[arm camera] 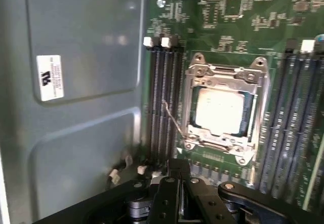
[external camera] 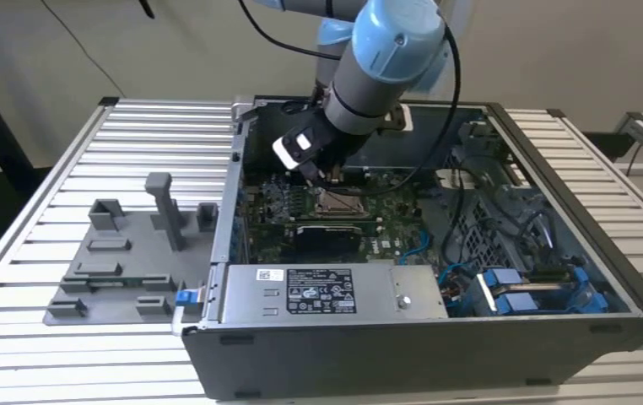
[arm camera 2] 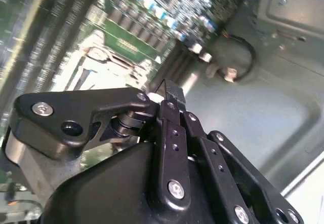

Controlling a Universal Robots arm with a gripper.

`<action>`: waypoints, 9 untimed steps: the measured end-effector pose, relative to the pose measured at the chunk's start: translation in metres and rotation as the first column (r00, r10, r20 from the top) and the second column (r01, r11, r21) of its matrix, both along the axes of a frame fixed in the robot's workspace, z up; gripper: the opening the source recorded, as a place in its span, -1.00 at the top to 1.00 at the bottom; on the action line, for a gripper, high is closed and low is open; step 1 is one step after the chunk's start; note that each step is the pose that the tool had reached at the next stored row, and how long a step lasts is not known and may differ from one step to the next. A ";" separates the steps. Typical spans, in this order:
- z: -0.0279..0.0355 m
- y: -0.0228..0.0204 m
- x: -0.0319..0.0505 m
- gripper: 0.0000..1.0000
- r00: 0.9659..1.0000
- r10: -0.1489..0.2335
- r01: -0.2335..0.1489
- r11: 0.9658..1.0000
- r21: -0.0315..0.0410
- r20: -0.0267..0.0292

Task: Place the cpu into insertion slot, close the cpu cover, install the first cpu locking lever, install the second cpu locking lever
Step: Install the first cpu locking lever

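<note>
In the first wrist view the cpu (arm camera: 220, 111) lies in the insertion slot (arm camera: 215, 144), its silvery-beige top facing up. The cpu cover (arm camera: 225, 75) lies flat over it, framing the chip. A thin wire locking lever (arm camera: 171, 118) sticks out at an angle from the socket's side toward the memory slots. My gripper (arm camera: 177, 164) is shut with nothing seen between its fingers, and its tip hovers just off the socket's edge, near the lever's end. The second wrist view shows the gripper (arm camera 2: 168, 88) beside the socket (arm camera 2: 109, 64). In the exterior view the gripper (external camera: 324, 173) reaches down over the slot (external camera: 337, 201).
Long memory slots (arm camera: 162, 97) run beside the socket. A grey case wall with a white label (arm camera: 50, 77) lies past them. The power supply (external camera: 321, 291) and blue cables (external camera: 524, 291) sit inside the case. A grey fixture (external camera: 130, 253) stands on the slatted table at the exterior view's left.
</note>
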State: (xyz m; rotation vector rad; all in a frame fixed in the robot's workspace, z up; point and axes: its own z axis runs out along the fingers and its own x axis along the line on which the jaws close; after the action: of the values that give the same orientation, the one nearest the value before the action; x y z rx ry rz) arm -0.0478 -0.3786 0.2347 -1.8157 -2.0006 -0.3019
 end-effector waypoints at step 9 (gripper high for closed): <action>0.0113 0.0006 -0.0001 0.79 0.997 0.058 -0.058 0.998 -0.003 0.044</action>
State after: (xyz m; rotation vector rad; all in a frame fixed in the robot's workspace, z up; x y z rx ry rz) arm -0.0478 -0.3779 0.2461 -1.7625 -2.0798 -0.3255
